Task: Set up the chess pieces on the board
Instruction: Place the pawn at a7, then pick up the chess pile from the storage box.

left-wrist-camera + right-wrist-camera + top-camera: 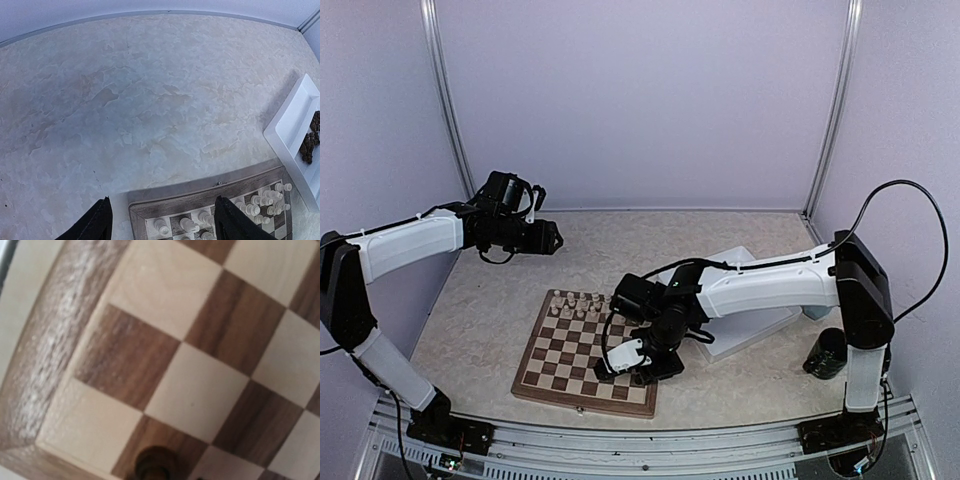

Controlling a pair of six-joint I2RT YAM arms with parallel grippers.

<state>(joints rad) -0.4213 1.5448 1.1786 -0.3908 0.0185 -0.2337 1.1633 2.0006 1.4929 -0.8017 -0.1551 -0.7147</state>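
Only my right wrist view shows a dark brown piece (pixel 154 465) by the right pincer (pixel 620 365), gap unclear; left pincer (pixel 162 202) wide.

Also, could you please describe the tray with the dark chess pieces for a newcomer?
Find the wooden chessboard mid-table. Right of it, partly under the right arm, lies a flat rectangular tray. It alone is plain white, with dark pieces inside.
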